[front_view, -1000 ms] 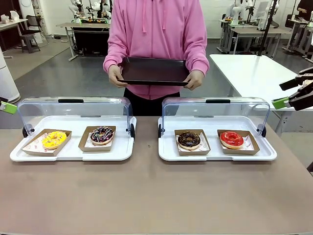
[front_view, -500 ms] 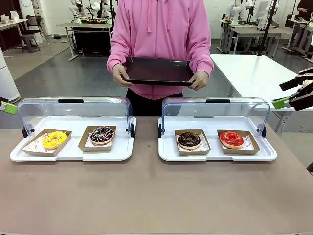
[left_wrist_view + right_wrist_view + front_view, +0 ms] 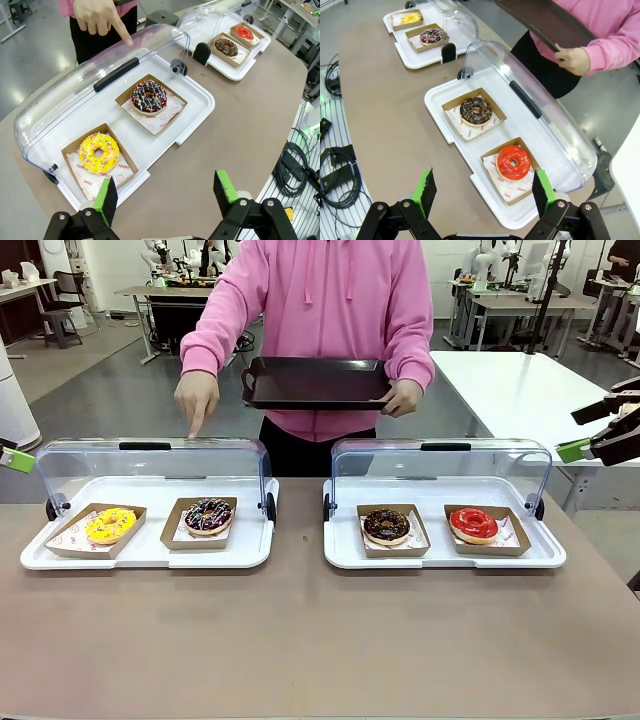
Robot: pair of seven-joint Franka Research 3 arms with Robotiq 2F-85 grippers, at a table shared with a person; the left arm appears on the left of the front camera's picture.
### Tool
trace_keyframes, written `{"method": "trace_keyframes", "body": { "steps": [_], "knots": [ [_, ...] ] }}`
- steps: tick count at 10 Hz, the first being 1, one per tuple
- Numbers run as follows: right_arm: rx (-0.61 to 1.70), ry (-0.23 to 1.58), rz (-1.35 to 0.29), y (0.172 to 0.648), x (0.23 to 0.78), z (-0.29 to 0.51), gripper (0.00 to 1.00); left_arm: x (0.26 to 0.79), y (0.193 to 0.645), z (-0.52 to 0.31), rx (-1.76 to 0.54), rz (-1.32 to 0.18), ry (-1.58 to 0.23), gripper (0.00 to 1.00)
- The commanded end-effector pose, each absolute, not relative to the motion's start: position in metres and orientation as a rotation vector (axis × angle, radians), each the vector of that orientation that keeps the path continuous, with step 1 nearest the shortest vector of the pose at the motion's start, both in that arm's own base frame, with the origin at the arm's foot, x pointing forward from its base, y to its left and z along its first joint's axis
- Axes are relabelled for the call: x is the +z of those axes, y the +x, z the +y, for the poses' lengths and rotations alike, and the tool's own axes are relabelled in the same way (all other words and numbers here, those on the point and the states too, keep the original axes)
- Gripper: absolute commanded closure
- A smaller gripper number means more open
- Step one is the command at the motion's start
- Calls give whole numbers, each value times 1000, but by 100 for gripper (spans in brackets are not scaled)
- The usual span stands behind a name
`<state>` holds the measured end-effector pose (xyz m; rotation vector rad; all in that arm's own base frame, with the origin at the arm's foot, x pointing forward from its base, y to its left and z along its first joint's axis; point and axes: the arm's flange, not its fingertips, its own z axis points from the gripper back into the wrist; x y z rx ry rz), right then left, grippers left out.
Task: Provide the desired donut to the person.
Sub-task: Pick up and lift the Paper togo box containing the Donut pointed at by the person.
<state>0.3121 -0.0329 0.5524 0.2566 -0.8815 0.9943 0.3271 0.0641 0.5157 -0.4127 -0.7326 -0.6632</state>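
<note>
The person (image 3: 330, 310) in a pink hoodie stands at the far side, holding a dark tray (image 3: 315, 382) in one hand. The other hand (image 3: 197, 400) points a finger down at the left case's lid, above the dark donut with coloured sprinkles (image 3: 208, 515) (image 3: 148, 97). A yellow donut (image 3: 110, 525) lies left of it. The right case holds a chocolate donut (image 3: 386, 526) and a red donut (image 3: 473, 524). My left gripper (image 3: 165, 187) hangs open above the table's left end. My right gripper (image 3: 484, 184) is open too, above the right end near the red donut (image 3: 513, 162).
Each donut sits in a brown paper box on a white tray (image 3: 150, 555) (image 3: 440, 558) with a clear lid (image 3: 150, 462) (image 3: 440, 465) swung up at the back. The brown table's near half (image 3: 320, 640) is bare. Cables (image 3: 292, 167) lie beyond its edge.
The person has taken one hand off the dark tray and brought it down to point at the left case's lid. The tray now rests in one hand. Both arms are still.
</note>
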Motion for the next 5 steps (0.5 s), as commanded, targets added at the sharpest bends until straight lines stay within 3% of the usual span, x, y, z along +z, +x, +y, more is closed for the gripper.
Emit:
{"method": "trace_keyframes", "body": {
  "steps": [1, 5],
  "knots": [
    [1003, 258, -875, 314, 550, -33, 0, 515, 328, 65, -669, -736, -416, 0],
    [1003, 258, -875, 314, 550, -33, 0, 515, 328, 65, -669, -736, -416, 0]
  ]
}}
